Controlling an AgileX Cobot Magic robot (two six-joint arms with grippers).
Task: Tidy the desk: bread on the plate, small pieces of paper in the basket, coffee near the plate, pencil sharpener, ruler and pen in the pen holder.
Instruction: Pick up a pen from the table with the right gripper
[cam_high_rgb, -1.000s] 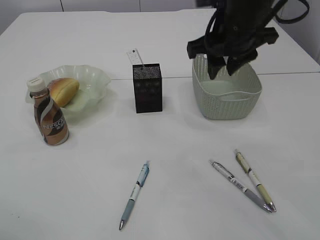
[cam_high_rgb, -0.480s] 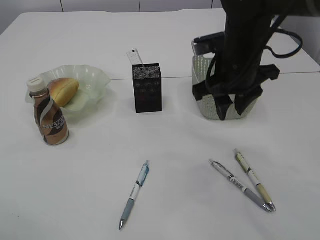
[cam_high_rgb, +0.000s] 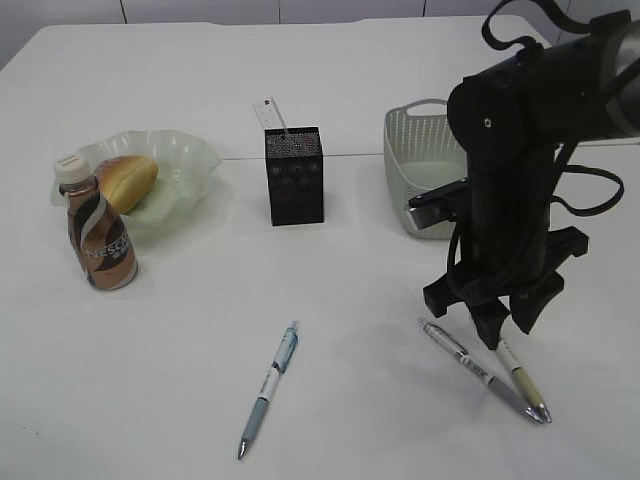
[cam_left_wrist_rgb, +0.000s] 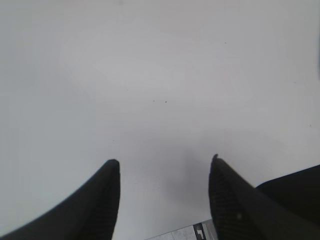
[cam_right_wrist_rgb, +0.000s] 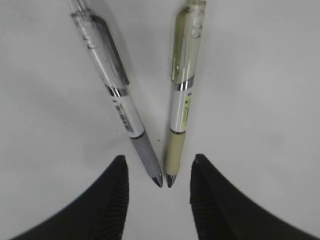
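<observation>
Two click pens, one grey-gripped clear plastic (cam_right_wrist_rgb: 114, 95) and one beige-gripped (cam_right_wrist_rgb: 181, 95), lie tips together on the white table (cam_high_rgb: 350, 270), in front of the pale green woven basket (cam_high_rgb: 425, 165). Right gripper (cam_right_wrist_rgb: 157, 192) hangs over those tips, fingers apart. Left gripper (cam_left_wrist_rgb: 165, 192) is also spread, over bare tabletop.

An office desk: white table (cam_high_rgb: 330, 90), pens (cam_high_rgb: 268, 389), pen holder (cam_high_rgb: 294, 176).

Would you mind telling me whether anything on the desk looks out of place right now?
Three pens lie loose on the table: a blue pen, a grey pen and a beige pen, none in the pen holder. Nothing looks spilled or damaged.
</observation>
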